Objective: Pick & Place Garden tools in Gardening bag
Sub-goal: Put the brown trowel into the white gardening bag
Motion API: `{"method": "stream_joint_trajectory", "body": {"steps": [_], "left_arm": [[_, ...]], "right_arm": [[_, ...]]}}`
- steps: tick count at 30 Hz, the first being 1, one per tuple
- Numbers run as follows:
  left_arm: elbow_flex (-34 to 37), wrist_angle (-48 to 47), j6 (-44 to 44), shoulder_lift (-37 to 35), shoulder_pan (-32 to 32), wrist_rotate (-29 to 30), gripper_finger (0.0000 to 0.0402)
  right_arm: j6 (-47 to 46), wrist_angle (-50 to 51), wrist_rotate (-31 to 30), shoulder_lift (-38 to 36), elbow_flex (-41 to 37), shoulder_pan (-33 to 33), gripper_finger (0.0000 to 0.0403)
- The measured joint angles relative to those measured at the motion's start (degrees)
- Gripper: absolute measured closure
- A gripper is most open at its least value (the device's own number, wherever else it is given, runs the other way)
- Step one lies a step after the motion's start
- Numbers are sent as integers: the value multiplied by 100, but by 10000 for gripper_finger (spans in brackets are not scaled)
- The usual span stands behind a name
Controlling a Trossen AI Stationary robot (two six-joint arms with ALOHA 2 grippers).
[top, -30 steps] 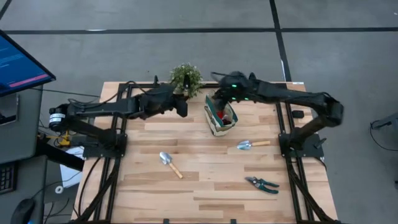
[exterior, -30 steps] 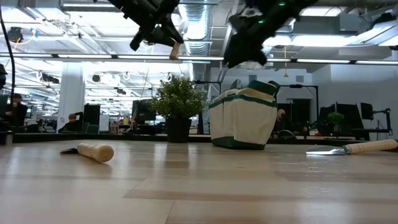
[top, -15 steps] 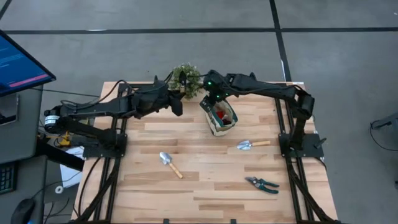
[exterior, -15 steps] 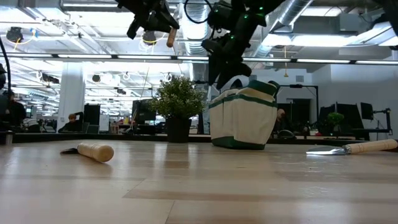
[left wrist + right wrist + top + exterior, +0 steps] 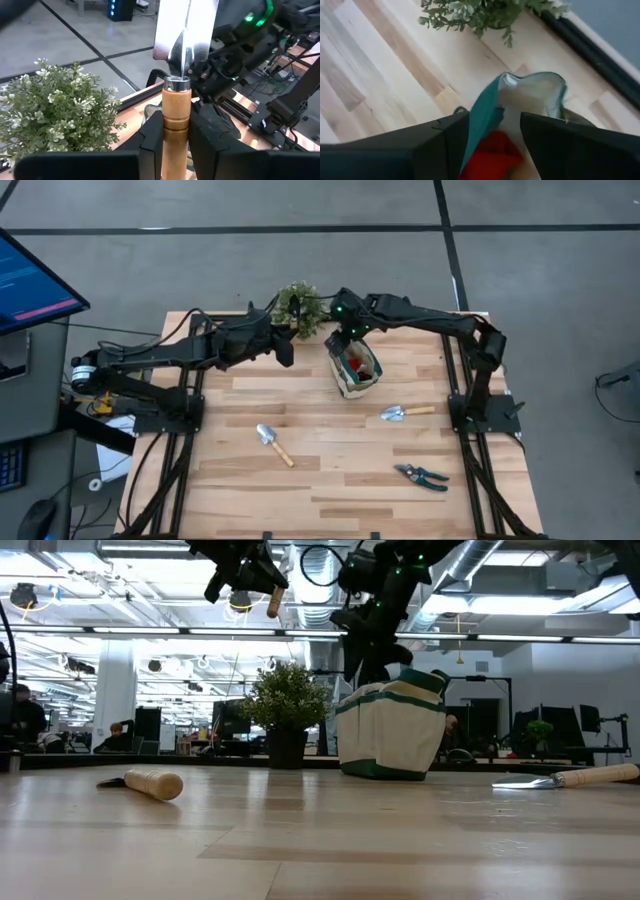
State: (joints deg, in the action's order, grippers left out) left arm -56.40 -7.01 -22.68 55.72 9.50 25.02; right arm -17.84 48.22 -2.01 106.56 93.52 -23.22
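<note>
My left gripper (image 5: 287, 348) hangs high over the table's far side, left of the beige, teal-trimmed gardening bag (image 5: 358, 377). It is shut on a wooden-handled trowel (image 5: 184, 30). My right gripper (image 5: 350, 344) is open over the bag's far left rim, with a finger on each side of the teal trim (image 5: 487, 117). A red glove (image 5: 492, 150) lies inside the bag. Two more trowels (image 5: 272, 442) (image 5: 405, 412) and teal-handled shears (image 5: 421, 476) lie flat on the table. The fourth trowel is hidden. My left gripper pinches the trowel's wooden handle (image 5: 176, 117) between its two fingers (image 5: 152, 142), on the half near the blade. The trowel stands upright across the fingers, its silver blade sticking up. It is lifted clear, and the handle's free end (image 5: 273, 602) pokes out below. My right gripper straddles the bag's teal rim (image 5: 487, 117) from above; I cannot tell whether the fingers touch it.
The potted plant (image 5: 298, 307) stands at the far edge, just behind both grippers and left of the bag. The near half of the wooden table (image 5: 340, 510) holds only the loose trowels and the shears. A monitor (image 5: 30, 280) stands off the table's left side.
My right gripper has come down over the bag's far left rim, its elbow drawing in. My left gripper has risen a little and drawn slightly left with the trowel. The bag has kept its shape.
</note>
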Motion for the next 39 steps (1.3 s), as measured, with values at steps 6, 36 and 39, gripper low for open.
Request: {"method": "stream_joint_trajectory", "body": {"steps": [6, 36, 39], "left_arm": [[0, 2, 44, 0, 0, 4, 336], [443, 2498, 300, 1378, 304, 36, 336], [1123, 3504, -98, 1381, 587, -213, 336]], "right_arm": [[32, 65, 221, 390, -5, 78, 231], [-22, 429, 401, 267, -5, 145, 398], [-21, 431, 517, 267, -5, 151, 400]]}}
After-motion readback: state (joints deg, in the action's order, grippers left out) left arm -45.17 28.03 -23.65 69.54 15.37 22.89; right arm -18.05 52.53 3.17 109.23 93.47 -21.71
